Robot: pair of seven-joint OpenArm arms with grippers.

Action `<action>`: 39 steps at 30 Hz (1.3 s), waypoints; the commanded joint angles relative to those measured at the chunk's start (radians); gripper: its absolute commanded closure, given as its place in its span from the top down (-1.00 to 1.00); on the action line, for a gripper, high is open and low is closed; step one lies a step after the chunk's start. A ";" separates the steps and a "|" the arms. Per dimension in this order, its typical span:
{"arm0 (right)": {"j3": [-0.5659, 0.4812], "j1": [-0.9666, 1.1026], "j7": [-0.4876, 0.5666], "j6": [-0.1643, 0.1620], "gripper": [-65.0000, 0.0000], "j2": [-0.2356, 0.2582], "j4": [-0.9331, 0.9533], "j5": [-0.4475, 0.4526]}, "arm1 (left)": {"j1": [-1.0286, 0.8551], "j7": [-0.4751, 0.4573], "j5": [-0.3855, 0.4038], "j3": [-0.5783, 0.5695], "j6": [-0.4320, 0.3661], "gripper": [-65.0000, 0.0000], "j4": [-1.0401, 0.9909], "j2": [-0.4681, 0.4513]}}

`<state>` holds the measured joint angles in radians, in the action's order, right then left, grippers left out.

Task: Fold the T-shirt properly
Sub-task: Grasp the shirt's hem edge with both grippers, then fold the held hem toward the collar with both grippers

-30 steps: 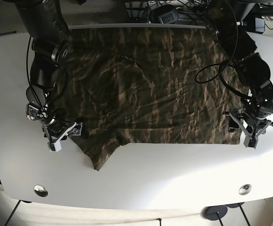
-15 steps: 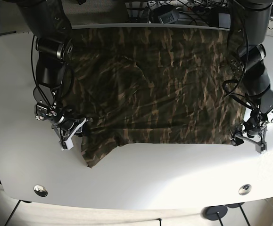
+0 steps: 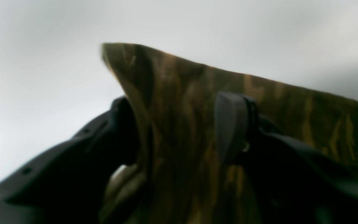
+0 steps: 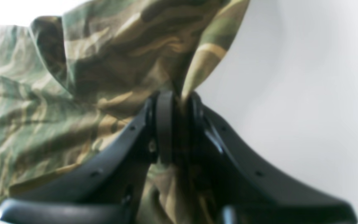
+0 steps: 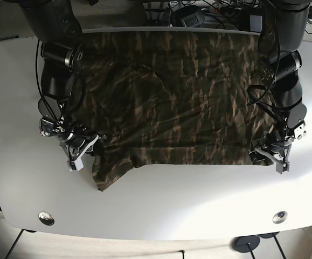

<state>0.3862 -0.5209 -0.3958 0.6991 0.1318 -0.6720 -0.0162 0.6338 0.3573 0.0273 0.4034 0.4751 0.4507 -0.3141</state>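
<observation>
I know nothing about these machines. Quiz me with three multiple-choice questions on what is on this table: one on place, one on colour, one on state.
1. Where does the right pincer grip the T-shirt?
A. At the collar
B. By the sleeve at the near edge
C. In the middle of the chest

2. What is the T-shirt's pattern?
A. Camouflage in green and brown
B. Plain red
C. Blue stripes

3. How does the left pincer stand?
A. Open above the table
B. Out of sight
C. Shut on cloth

Answers: 1 B, the base view shows it beside the hanging sleeve; 2 A, both wrist views show camouflage; 3 A, the left wrist view shows cloth between its open fingers.
</observation>
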 commanded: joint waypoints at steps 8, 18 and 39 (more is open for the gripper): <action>-0.002 -0.006 -0.027 -0.001 -0.95 0.024 -0.124 -0.011 | 0.010 0.042 0.003 -0.001 0.087 -1.00 0.155 0.005; 0.001 0.123 -0.272 -0.001 -0.95 0.041 -0.653 -0.006 | -0.141 0.374 0.004 0.004 0.201 -1.00 0.745 0.059; 0.030 0.457 -0.585 -0.001 -0.94 -0.010 -1.280 0.014 | -0.423 0.481 0.006 0.044 0.223 -1.00 1.201 0.125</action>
<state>0.4141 -0.0498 -0.9897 0.7029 0.1101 -1.9347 -0.0010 0.1921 0.8455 0.0235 0.4442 0.7006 1.6310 -0.1741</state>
